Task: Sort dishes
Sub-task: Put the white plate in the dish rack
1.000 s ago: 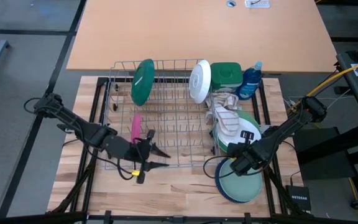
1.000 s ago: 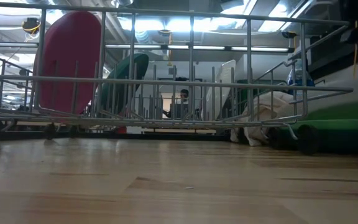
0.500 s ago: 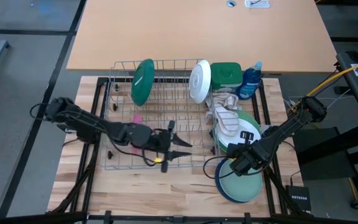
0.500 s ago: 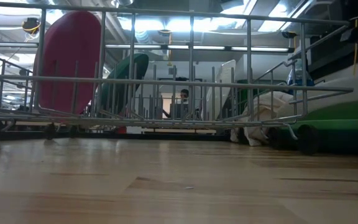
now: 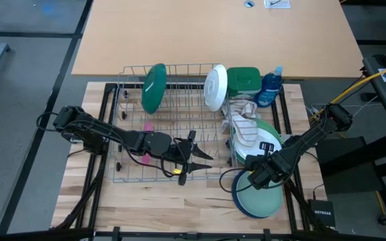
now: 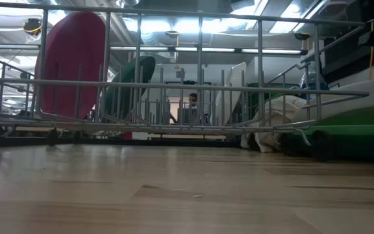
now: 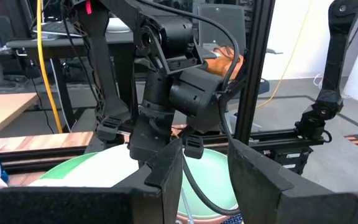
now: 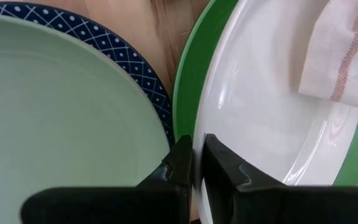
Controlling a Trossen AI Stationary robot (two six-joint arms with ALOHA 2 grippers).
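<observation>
Right gripper [image 8: 194, 163] found pinched on rim of white plate [image 8: 260, 130], stacked on green plate [image 8: 188, 87] beside pale teal plate [image 8: 61, 112] atop navy plate [image 8: 126, 56]. Left gripper [image 5: 196, 155] noted empty, fingers parted, over wire rack [image 5: 179, 73]; pink plate [image 6: 70, 62] upright inside.

Wire metal rack [image 5: 173, 124]; matt wood tabletop [image 6: 174, 195]; glossy smooth white plate [image 8: 260, 124]; woven cloth [image 8: 344, 53]; matt pale teal plate [image 8: 61, 106].
</observation>
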